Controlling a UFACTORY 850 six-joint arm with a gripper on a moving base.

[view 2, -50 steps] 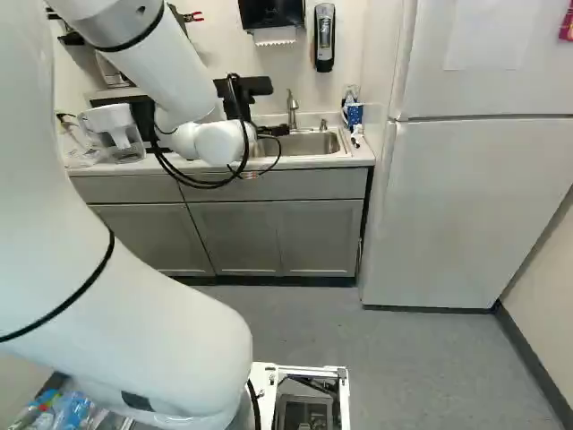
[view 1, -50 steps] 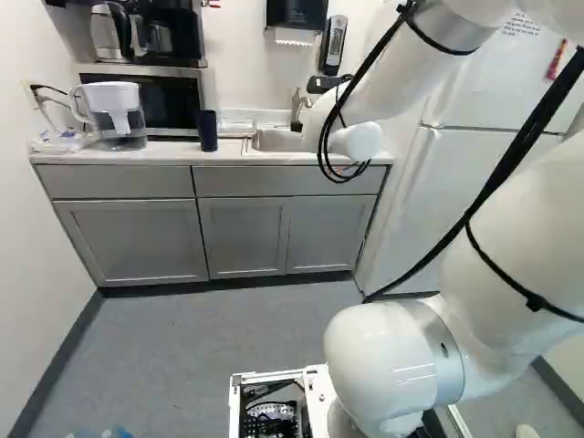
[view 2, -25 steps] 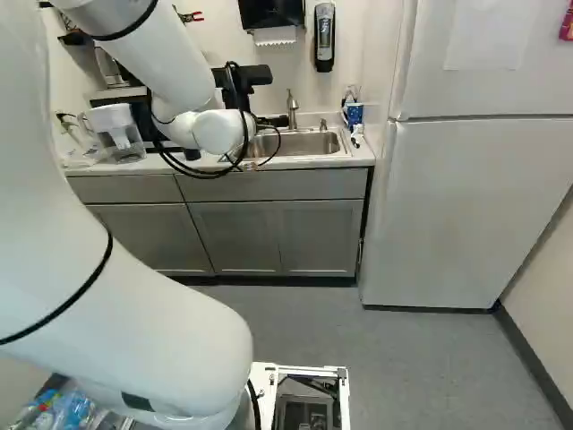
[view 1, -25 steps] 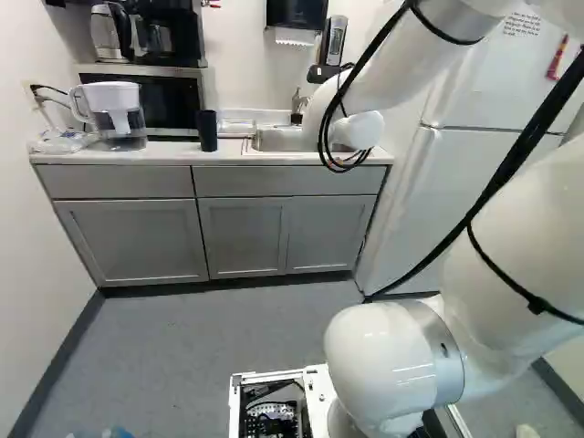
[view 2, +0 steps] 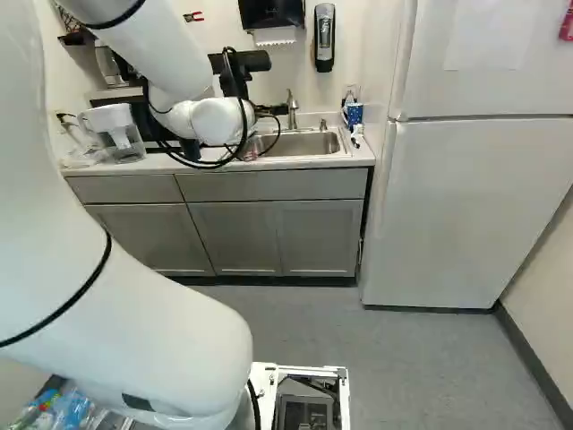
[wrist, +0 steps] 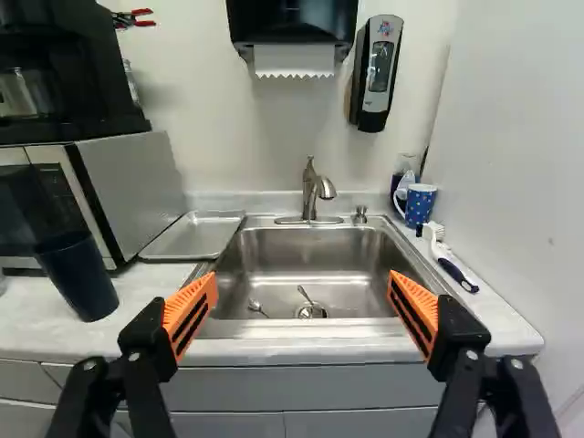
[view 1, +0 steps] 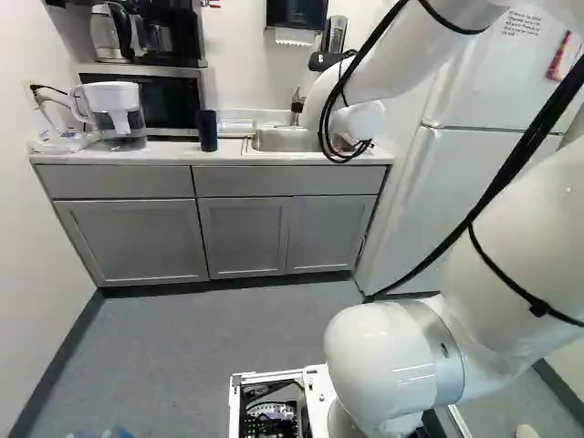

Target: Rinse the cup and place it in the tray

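My gripper [view 2: 251, 152] shows only slightly beyond the wrist joint in the right base view, at the sink's near edge. In the wrist view the gripper [wrist: 301, 308] stands open and empty, orange pads wide apart, facing the steel sink [wrist: 315, 265]. A dark blue cup [wrist: 77, 276] is upright on the counter, beside the microwave, outside the finger on that side; the left base view shows this cup [view 1: 208, 130] too. Between microwave and sink lies a shallow metal tray [wrist: 194, 235], apparently empty. The faucet [wrist: 314, 192] rises behind the basin.
Spoon-like utensils [wrist: 308, 299] lie in the basin. A dotted blue mug [wrist: 420, 205] and a brush [wrist: 449, 260] stand and lie on the counter beside the fridge. A water pitcher [view 1: 114, 114] stands at the counter's other end. The microwave [wrist: 100, 192] borders the tray.
The wrist end of my arm has risen in both base views. The base, cup and pitcher stay where they were.
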